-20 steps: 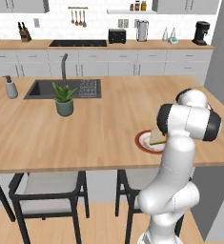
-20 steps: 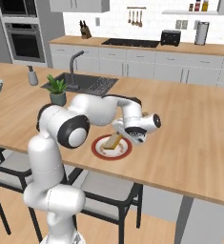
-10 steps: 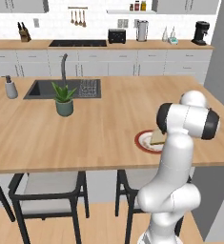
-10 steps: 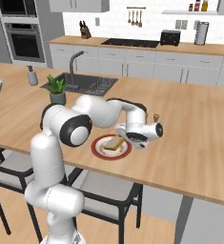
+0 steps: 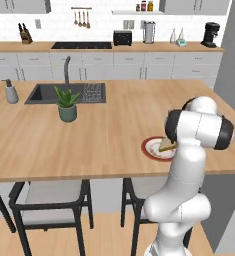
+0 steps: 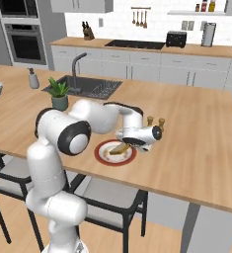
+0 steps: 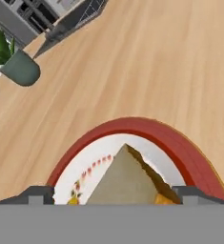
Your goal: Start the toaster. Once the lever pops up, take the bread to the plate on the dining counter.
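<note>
1. Hovering low over the plate (image 6: 115, 152), my hand (image 7: 113, 194) has its two finger tips spread wide, one at each side of the bread (image 7: 127, 180), gripping nothing.
2. The bread (image 6: 119, 147) lies on the plate, a tan slice with a darker crust, one corner pointing away from my hand in the hand view.
3. The plate (image 7: 182, 149) is white with a red rim and sits on the dining counter (image 6: 196, 128), near the edge closest to my base.
4. From the left base view, the plate (image 5: 151, 150) and the bread (image 5: 165, 145) show just beside my arm, partly hidden behind it.
5. A potted plant (image 5: 67, 104) stands on the same counter, well apart from the plate, beside the inset sink (image 5: 69, 93).
6. The toaster (image 6: 176, 38) stands on the far wall counter, well away from the bread; in the left base view the toaster (image 5: 122, 37) is next to a tall steel appliance (image 5: 149, 32).
7. Dark chairs (image 5: 49, 197) are tucked under the near edge of the dining counter.
</note>
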